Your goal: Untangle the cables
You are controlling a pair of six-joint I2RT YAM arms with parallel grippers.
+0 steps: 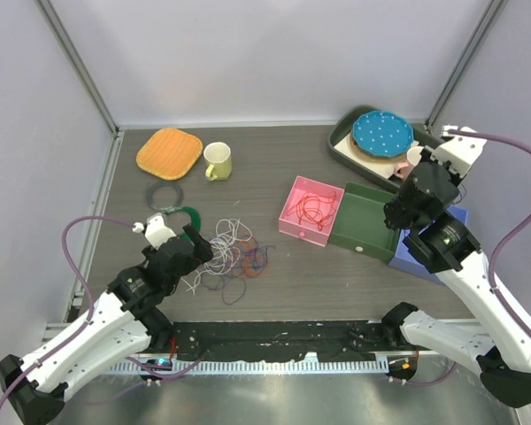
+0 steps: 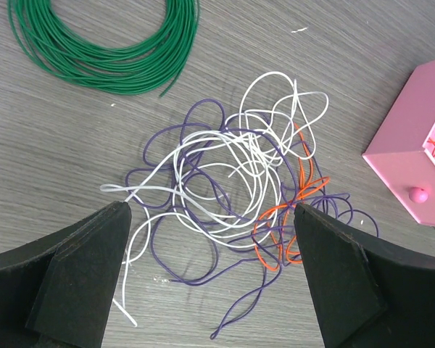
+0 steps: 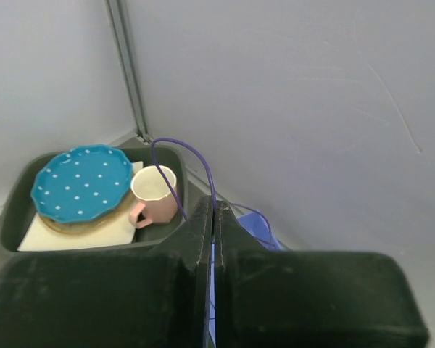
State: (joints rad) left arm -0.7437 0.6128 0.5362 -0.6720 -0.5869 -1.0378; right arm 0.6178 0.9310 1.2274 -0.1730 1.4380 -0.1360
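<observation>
The cables (image 1: 234,252) lie in a loose tangle of white, purple and orange loops on the table; the left wrist view shows them (image 2: 232,185) close up. My left gripper (image 1: 195,251) hovers just above the tangle's left side, open and empty (image 2: 210,217), with its jaws wide apart over the near loops. Red cables (image 1: 314,208) lie in the pink box (image 1: 294,221). My right gripper (image 1: 435,168) is raised over the blue box (image 1: 409,257) and shut (image 3: 216,210) on a single purple cable (image 3: 196,156), which arcs up from between the fingers.
A green box (image 1: 365,221) sits between the pink and blue boxes. A dark tray (image 1: 347,146) at the back right holds a blue dotted plate (image 1: 382,133) and pink cup (image 1: 414,158). Yellow mug (image 1: 218,161), orange pad (image 1: 169,152), grey ring (image 1: 165,192) and green wound ring (image 2: 109,51) lie behind the tangle.
</observation>
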